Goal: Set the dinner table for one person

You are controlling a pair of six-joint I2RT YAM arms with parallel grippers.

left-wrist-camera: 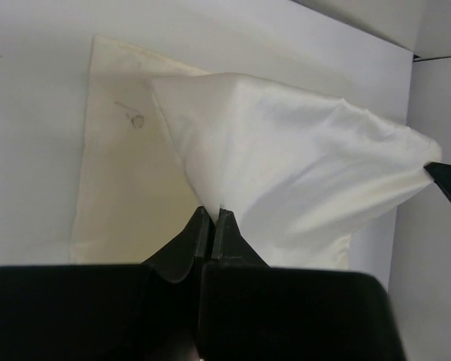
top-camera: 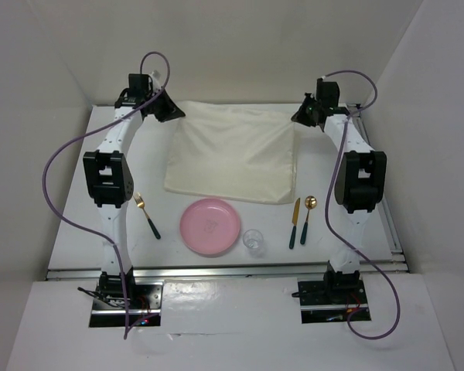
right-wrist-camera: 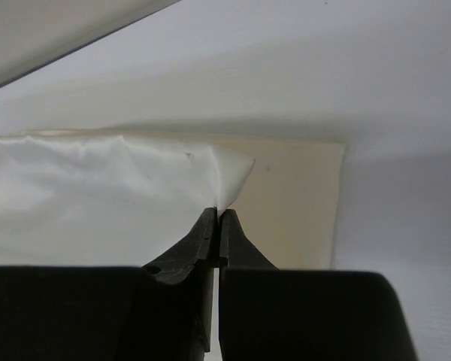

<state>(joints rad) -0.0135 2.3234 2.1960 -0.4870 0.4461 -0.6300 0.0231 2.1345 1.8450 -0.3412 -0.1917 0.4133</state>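
The left fingers [left-wrist-camera: 204, 226] and the right fingers [right-wrist-camera: 207, 226] each pinch shut on a corner of the cream cloth [top-camera: 232, 154] stretched between them, holding it up, probably to spread it flat on the counter [top-camera: 166, 251].

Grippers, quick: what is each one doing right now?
Left gripper: closed, pinching a lifted corner of the cloth.
Right gripper: closed, pinching another corner of the same cloth.

No readable text anywhere (faint mark [left-wrist-camera: 133, 117] on cloth [left-wrist-camera: 128, 203] illegible).
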